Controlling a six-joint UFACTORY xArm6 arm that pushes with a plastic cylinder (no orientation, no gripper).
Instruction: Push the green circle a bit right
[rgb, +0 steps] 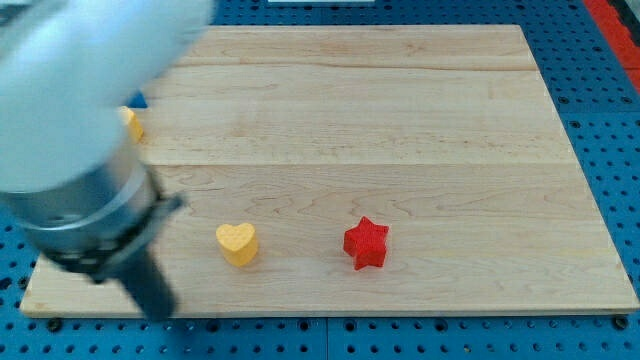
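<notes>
No green circle shows in the camera view; the large blurred arm (80, 130) hides the board's left side. My dark rod runs down from the arm, and my tip (160, 312) is at the board's bottom left edge. A yellow heart (237, 243) lies to the right of the tip, apart from it. A red star (366, 243) lies further right.
A yellow block (132, 123) and a blue block (138, 101) peek out from behind the arm at the left, their shapes hidden. The wooden board (400, 120) rests on a blue perforated table (610, 120).
</notes>
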